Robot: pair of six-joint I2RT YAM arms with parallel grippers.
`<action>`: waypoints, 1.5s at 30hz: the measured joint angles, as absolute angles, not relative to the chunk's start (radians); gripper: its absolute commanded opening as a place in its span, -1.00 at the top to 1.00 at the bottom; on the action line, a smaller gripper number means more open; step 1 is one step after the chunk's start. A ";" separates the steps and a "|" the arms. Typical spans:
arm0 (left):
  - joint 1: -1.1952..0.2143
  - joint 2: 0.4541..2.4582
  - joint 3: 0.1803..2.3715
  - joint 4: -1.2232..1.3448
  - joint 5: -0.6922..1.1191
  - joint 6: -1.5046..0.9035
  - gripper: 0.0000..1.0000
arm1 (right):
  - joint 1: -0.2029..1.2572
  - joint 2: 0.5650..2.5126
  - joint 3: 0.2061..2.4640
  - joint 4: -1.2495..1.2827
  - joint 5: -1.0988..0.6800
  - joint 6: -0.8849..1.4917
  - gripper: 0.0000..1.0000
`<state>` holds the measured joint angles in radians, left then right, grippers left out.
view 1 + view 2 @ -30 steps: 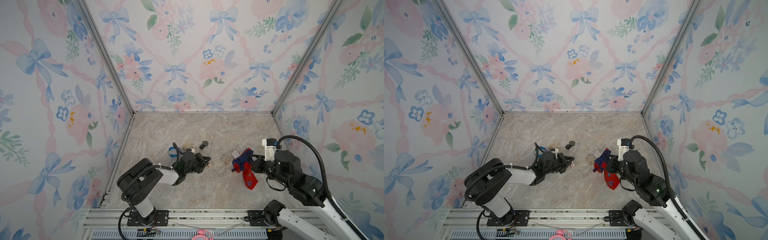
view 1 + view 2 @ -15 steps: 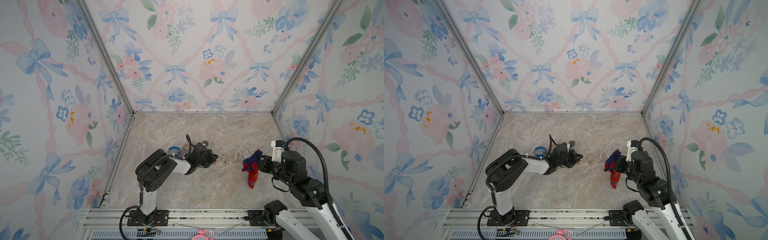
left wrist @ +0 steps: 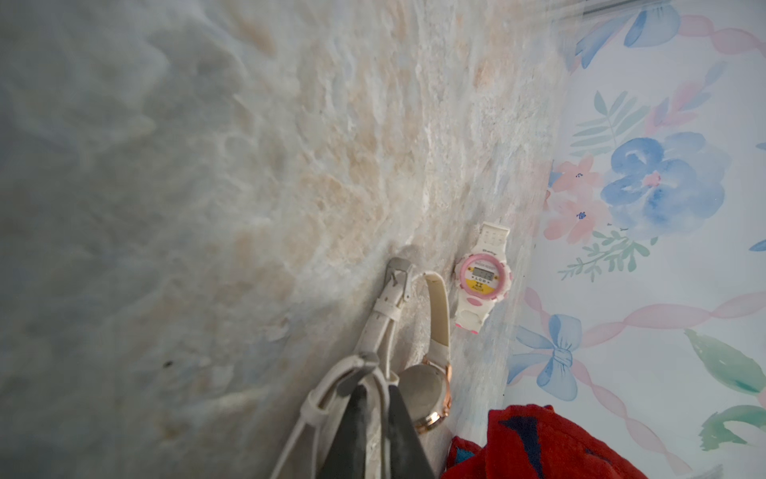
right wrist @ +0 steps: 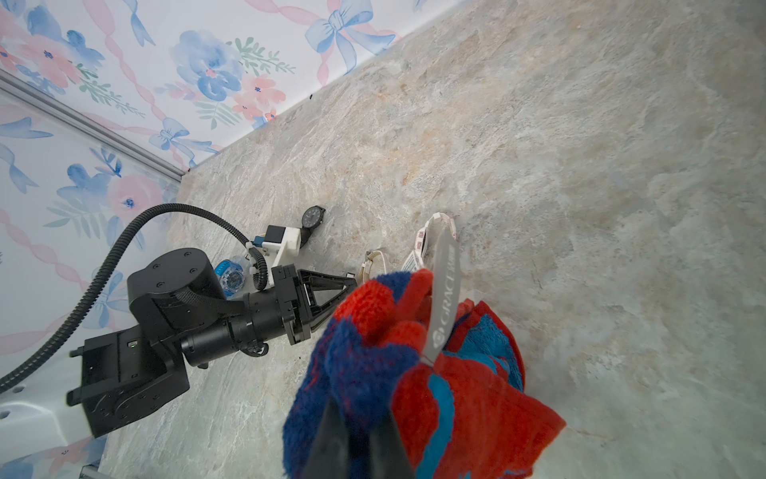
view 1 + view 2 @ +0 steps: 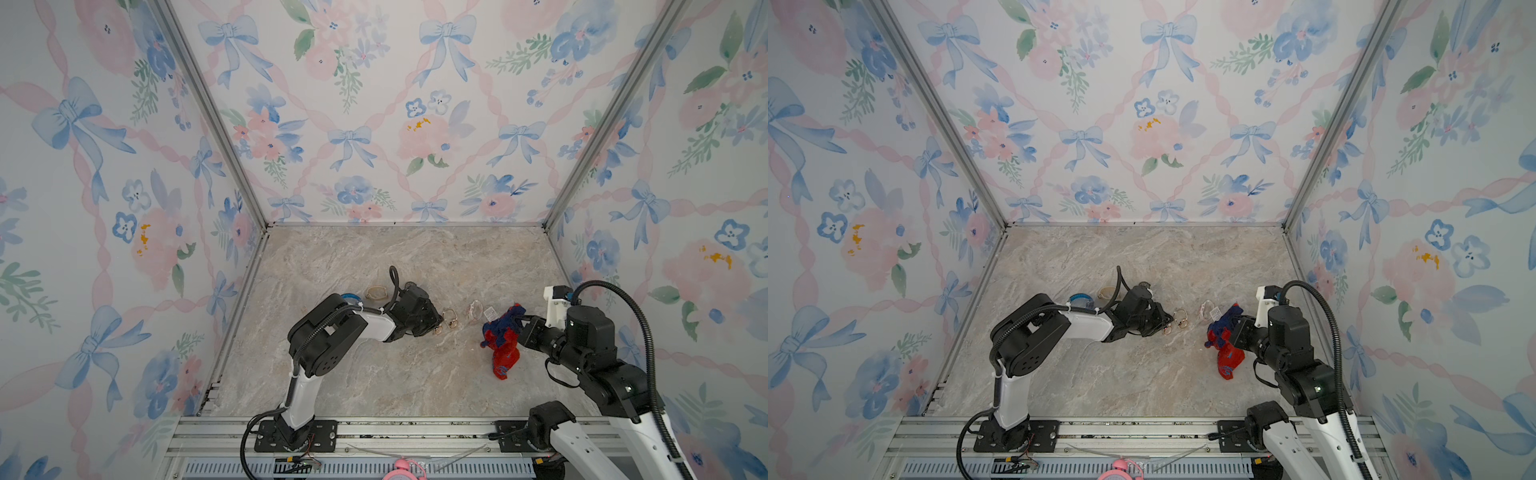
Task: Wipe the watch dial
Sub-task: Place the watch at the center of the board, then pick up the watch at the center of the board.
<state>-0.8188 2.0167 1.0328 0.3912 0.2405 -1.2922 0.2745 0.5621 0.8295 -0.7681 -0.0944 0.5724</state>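
Left gripper [image 5: 437, 325] sits at the white-strapped rose-gold watch [image 3: 422, 390] on the marble counter [image 5: 374, 257]; whether it grips, I cannot tell. At its 3 o'clock, the right gripper [image 4: 357, 419] clamps a red-and-blue terry cloth [image 4: 476, 394]. Unpinned, the watch could skid when wiped. The grey cloth tag [image 4: 445, 298] reads GRACE; the pink digital watch [image 3: 483, 275], LCD.

— What's around the cell on your feed?

— I see pale wallpaper with blue bows, pink ribbons and flowers on the back wall [image 5: 395, 124], the left wall [image 5: 104, 208] and the right wall [image 5: 685, 166]. A silver metal post [image 5: 218, 124] runs up each rear corner.

— And below?

— A beige-grey marble-patterned tabletop [image 5: 415, 257] in even, soft light. Along its near edge I make out a silver slotted aluminium rail [image 5: 415, 430].
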 measured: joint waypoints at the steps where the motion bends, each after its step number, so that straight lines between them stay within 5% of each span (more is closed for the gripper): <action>1: -0.819 2.020 1.035 0.389 0.242 -1.289 0.47 | 0.274 0.562 0.830 -0.768 -0.098 0.572 1.00; 7: -0.826 2.020 1.056 0.389 0.243 -1.269 0.01 | 0.274 0.561 0.829 -0.768 -0.105 0.574 1.00; 25: -0.877 1.829 1.246 -0.085 0.020 -0.907 -0.03 | 0.269 0.583 0.793 -0.727 -0.166 0.602 1.00; 32: -0.790 1.781 1.314 -0.258 -0.037 -0.702 0.09 | 0.277 0.645 0.776 -0.686 -0.224 0.602 1.00; 45: -0.642 2.060 1.525 -0.463 -0.048 -0.401 0.09 | 0.316 0.728 0.750 -0.636 -0.258 0.601 1.00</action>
